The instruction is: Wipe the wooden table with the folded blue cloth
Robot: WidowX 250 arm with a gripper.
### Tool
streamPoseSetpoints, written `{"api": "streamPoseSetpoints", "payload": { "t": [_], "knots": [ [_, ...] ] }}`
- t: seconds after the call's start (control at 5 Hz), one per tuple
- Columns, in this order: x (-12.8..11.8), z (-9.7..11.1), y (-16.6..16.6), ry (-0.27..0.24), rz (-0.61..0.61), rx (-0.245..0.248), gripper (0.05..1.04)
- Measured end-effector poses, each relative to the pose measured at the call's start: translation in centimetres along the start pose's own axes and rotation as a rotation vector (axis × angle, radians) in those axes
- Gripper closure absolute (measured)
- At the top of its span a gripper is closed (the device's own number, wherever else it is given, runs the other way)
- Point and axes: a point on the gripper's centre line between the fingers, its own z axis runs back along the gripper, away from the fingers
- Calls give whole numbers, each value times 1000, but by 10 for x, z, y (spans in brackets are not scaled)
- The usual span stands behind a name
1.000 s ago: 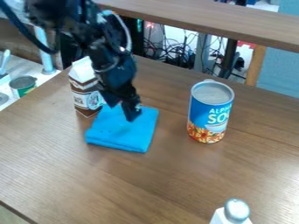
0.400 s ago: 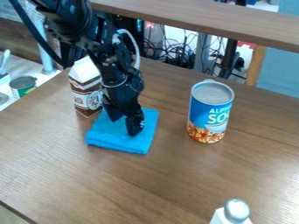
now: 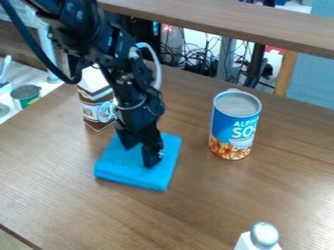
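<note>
The black gripper [image 3: 138, 155] hangs down from the upper left with its fingertips on a folded blue cloth [image 3: 124, 168]. The two fingers stand apart, and blue cloth shows between them. The cloth lies flat on the wooden table, its top part hidden behind the gripper. Just behind and left of the gripper stands a brown and white carton [image 3: 95, 108], partly covered by the arm. To the right, a blue soup can [image 3: 236, 125] stands upright, apart from the cloth.
A white shaker with a silver top [image 3: 264, 235] stands at the bottom right edge. A raised wooden ledge [image 3: 235, 22] crosses the back, with cables behind it. Beyond the table's left edge, a green can [image 3: 26, 95] sits on a lower surface.
The gripper has come down and toward the front, onto the cloth. The cloth has shifted slightly toward the front in the latest frame. Carton, soup can and shaker have stayed put.
</note>
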Motion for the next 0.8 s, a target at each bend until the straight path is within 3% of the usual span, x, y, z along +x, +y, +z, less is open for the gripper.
{"api": "streamPoseSetpoints", "payload": {
  "t": [0.4, 0.8],
  "knots": [
    [-5, -1, -55, 10, -118, -36, 83],
    [-4, -2, -97, 5, -250, -41, 83]
  ]
}}
